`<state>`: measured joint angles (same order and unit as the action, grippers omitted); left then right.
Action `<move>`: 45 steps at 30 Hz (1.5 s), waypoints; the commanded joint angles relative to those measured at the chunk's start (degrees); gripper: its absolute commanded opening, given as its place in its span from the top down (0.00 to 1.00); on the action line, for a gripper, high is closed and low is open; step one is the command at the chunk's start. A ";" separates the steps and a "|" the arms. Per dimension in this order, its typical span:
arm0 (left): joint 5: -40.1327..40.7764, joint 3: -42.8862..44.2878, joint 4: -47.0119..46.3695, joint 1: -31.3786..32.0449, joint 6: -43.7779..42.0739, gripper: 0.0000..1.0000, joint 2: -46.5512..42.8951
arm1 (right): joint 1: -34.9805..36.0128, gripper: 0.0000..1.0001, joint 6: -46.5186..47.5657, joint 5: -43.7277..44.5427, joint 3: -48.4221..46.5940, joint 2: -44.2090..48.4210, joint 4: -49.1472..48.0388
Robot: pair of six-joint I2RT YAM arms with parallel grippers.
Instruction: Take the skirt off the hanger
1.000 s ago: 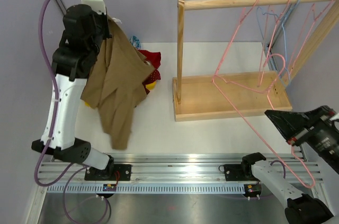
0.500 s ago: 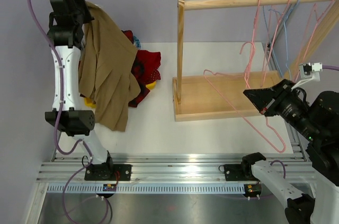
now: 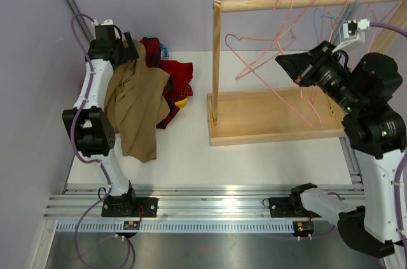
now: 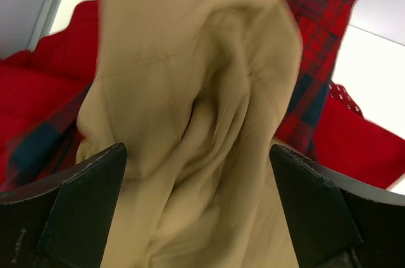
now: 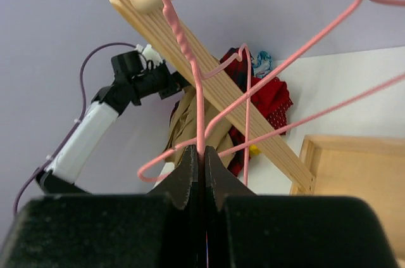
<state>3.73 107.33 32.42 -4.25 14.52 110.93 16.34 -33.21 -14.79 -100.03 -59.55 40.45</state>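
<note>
At the far left, the left hand (image 3: 124, 53) is spread wide open, its fingers (image 4: 82, 211) standing on either side of the tan skirt (image 3: 137, 110). The skirt lies in folds on the left side of the white bench (image 3: 254, 161), against a heap of red and plaid clothes (image 3: 175, 75). Further right stands a wooden rack (image 3: 254, 4). Beside its rail, the right hand (image 5: 201, 166) is clamped on the wire of a pink hanger (image 5: 197, 103), well apart from the skirt.
</note>
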 commanded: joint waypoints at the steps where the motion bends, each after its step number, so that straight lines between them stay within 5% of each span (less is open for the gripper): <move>1: 1.55 -4.38 -5.26 -0.23 2.53 0.01 -17.55 | -0.08 1.00 -0.18 -1.56 -3.67 -4.85 -10.81; 9: -2.49 -18.18 -6.50 0.38 0.86 0.01 -38.74 | -0.16 1.00 -0.80 0.45 -3.95 -12.52 -14.78; 18: -9.61 -28.13 -5.62 0.82 3.32 0.01 -51.61 | -0.08 1.00 0.86 6.77 3.34 -7.69 -11.81; 21: -10.76 -30.33 -4.57 1.26 3.76 0.01 -53.10 | -0.08 0.70 3.06 9.50 5.54 -5.32 -8.30; 23: -11.37 -32.95 -4.48 1.44 4.28 0.01 -54.68 | -0.08 0.23 5.78 10.65 7.12 -4.27 -6.53; 25: -12.16 -34.72 -4.74 2.05 4.37 0.01 -55.73 | 0.01 0.03 7.98 12.58 8.87 -3.65 -4.68; 31: -13.30 -40.26 -1.76 5.47 3.76 0.01 -62.32 | -0.08 0.01 9.39 16.72 14.05 2.93 -2.04; 41: -14.63 -55.81 2.47 6.62 1.83 0.01 -79.37 | 0.01 0.00 11.06 23.13 32.43 34.99 -5.28; 45: -12.61 -58.72 1.85 6.62 2.17 0.01 -81.58 | -0.08 0.01 13.43 23.93 33.41 38.10 -2.67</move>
